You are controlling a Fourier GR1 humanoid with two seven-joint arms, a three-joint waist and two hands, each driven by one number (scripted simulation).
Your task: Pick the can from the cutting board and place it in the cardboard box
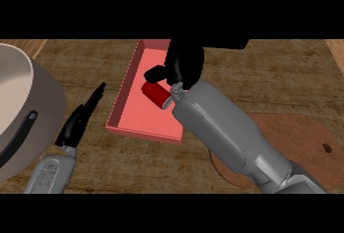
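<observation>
A red can (156,93) lies tilted inside the pink-red open box (138,123), near the box's middle. My right hand (183,61) hangs over the box just above the can, its thumb beside the can's top; the forearm hides the can's right end and whether the fingers still hold it. My left hand (82,119) shows at the left of the box, fingers straight and pointing up, holding nothing. The brown round cutting board (295,136) lies at the right, partly under my right forearm, with nothing visible on it.
A large grey pot (20,109) with a dark handle fills the left edge, close to my left hand. The wooden counter (269,73) stretches behind and to the right of the box.
</observation>
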